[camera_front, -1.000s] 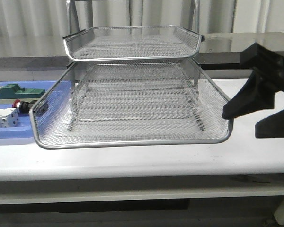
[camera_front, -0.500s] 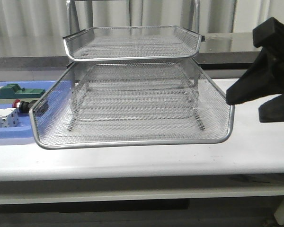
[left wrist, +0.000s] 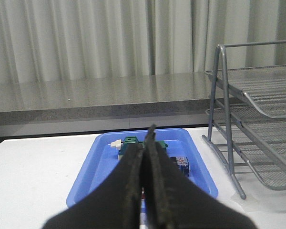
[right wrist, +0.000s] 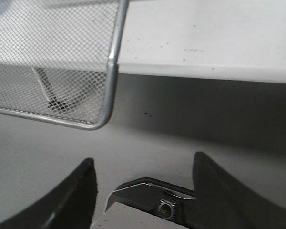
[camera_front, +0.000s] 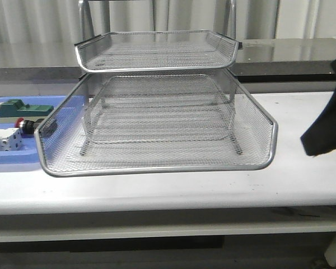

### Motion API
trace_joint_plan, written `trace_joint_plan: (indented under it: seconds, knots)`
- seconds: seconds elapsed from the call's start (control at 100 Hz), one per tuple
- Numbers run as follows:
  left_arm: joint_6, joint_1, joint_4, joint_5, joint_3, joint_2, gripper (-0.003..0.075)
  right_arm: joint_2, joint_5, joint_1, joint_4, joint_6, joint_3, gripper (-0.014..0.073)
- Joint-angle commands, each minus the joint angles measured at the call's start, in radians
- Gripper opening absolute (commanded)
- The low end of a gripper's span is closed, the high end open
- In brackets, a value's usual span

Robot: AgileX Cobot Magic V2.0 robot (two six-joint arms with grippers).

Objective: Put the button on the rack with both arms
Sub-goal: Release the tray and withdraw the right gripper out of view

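One button (camera_front: 27, 125) in blue tray (camera_front: 22, 157); rack (camera_front: 157, 162) tiers bare.

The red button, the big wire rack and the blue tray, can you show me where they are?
button (camera_front: 28, 126), front view, on its red cap beside the rack's left edge.
rack (camera_front: 157, 168), front view, on the front rim of the lowest tier.
blue tray (left wrist: 97, 164), left wrist view, on its bare floor.

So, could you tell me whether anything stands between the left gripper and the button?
Nothing visible does. The left gripper, shut, points at the blue tray, where the button lies between a green-topped block and a white block.
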Motion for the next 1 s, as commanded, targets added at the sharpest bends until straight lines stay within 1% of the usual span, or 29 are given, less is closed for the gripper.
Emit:
trace_joint_plan:
  seconds: [0.0, 0.09, 0.16, 0.39, 0.49, 0.68, 0.75, 0.88, 0.93, 0.99]
  knots:
    - [-0.008, 0.003, 0.001, -0.082, 0.033, -0.031, -0.002, -0.053, 0.074, -0.043, -0.15, 0.085, -0.08, 0.0454]
    - [-0.008, 0.003, 0.001, -0.082, 0.033, -0.031, -0.002, -0.091, 0.136, -0.07, -0.287, 0.142, -0.138, 0.0454]
    - [-0.008, 0.003, 0.001, -0.082, 0.033, -0.031, -0.002, -0.128, 0.172, -0.074, -0.358, 0.162, -0.175, 0.0454]
    - [-0.008, 0.003, 0.001, -0.082, 0.033, -0.031, -0.002, -0.27, 0.248, -0.074, -0.44, 0.183, -0.247, 0.0454]
    - [-0.008, 0.003, 0.001, -0.082, 0.033, -0.031, -0.002, -0.352, 0.27, -0.074, -0.503, 0.208, -0.253, 0.0454]
    - [-0.008, 0.003, 0.001, -0.082, 0.033, -0.031, -0.002, -0.506, 0.299, -0.074, -0.645, 0.333, -0.253, 0.0454]
    - [-0.008, 0.003, 0.001, -0.082, 0.033, -0.031, -0.002, -0.547, 0.311, -0.074, -0.665, 0.358, -0.253, 0.0454]
    - [-0.008, 0.003, 0.001, -0.082, 0.033, -0.031, -0.002, -0.59, 0.339, -0.074, -0.666, 0.362, -0.253, 0.0449]
    - [-0.008, 0.003, 0.001, -0.082, 0.033, -0.031, -0.002, -0.597, 0.352, -0.074, -0.666, 0.362, -0.253, 0.0433]
    - [-0.008, 0.003, 0.001, -0.082, 0.033, -0.031, -0.002, -0.599, 0.369, -0.074, -0.668, 0.362, -0.253, 0.0387]
